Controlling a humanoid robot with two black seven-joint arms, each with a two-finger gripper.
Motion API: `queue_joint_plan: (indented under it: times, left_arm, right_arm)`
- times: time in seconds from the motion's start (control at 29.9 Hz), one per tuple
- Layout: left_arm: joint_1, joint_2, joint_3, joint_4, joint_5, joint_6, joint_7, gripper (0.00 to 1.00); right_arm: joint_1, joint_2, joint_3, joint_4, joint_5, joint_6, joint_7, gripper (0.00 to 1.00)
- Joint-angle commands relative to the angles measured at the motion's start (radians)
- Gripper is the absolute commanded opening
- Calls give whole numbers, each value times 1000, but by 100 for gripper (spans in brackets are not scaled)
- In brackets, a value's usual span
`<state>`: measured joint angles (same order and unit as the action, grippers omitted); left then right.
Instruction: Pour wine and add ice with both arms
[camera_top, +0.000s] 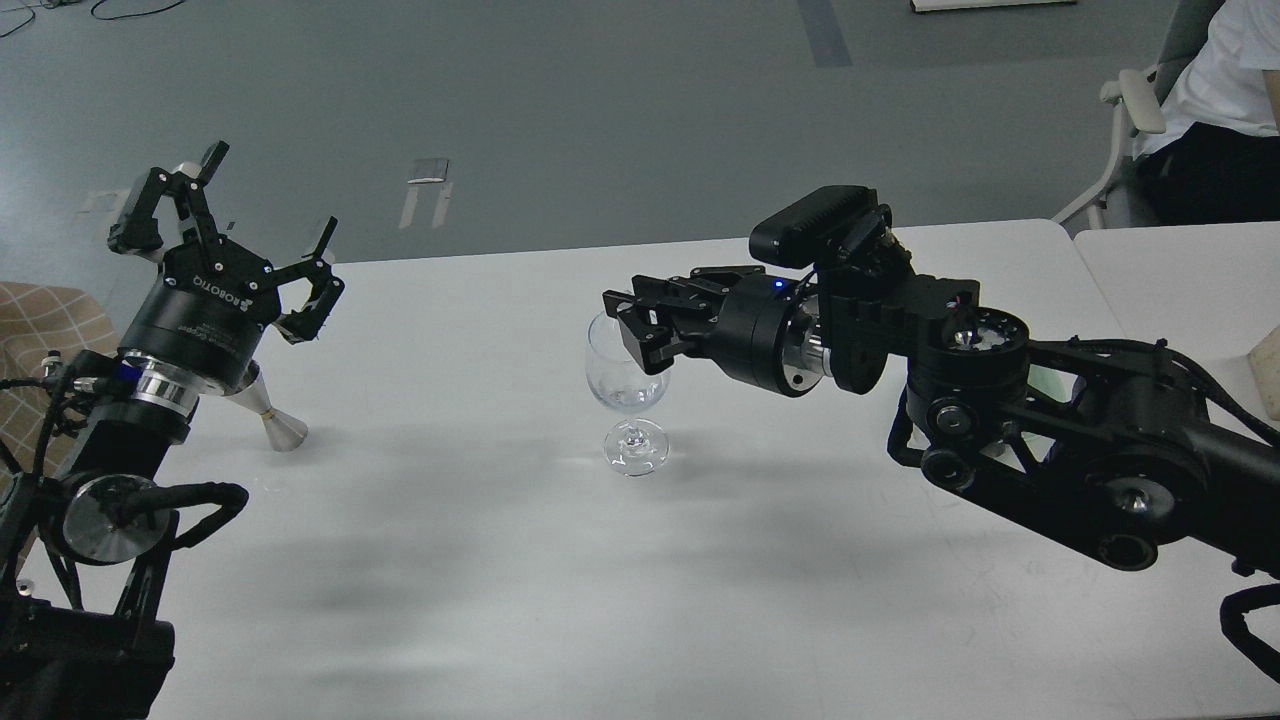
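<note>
Right gripper (640, 330) at the wine glass (627, 385) bowl, fingers around its rim side but grip unclear, left gripper (245, 245) spread wide and empty above a steel jigger (275, 420); likely steadying before pouring, no ice visible.

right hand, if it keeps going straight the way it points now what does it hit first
The right hand points left, and its fingertips are already at the rim of the wine glass, so the glass bowl would likely be met first. Depth is unclear from this single view; it might pass just behind the glass.
</note>
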<state>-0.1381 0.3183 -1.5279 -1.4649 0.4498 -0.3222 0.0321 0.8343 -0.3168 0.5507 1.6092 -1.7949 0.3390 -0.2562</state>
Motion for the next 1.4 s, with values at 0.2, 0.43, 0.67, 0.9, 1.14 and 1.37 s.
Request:
queue_joint_plan:
  times: [0.2,0.43,0.67,0.9,1.14,1.37]
  left_arm:
    - [0,1,0,0,0,2,0,98]
    - [0,7,0,0,0,2,0,98]
    - [0,10,2,3,-2,0,0,98]
    - [-15,12,2,3,0,3,-1,98]
    - [-6,2,2,8,3,8,-3,98]
    - [-18,25,-21,23,4,6,-3,98]
  right_arm:
    - [-1,-2,6,3,0,0,0,37]
    - [-1,13,110,6,5,-8,2,100]
    - [-4,74,336,-8,16,-18,2,100]
    - [-36,110,587,-142,63,-37,2,100]
    - [-109,150,695,-270,432,-159,11,100]
    - [-104,148,790,-393,686,-230,14,100]
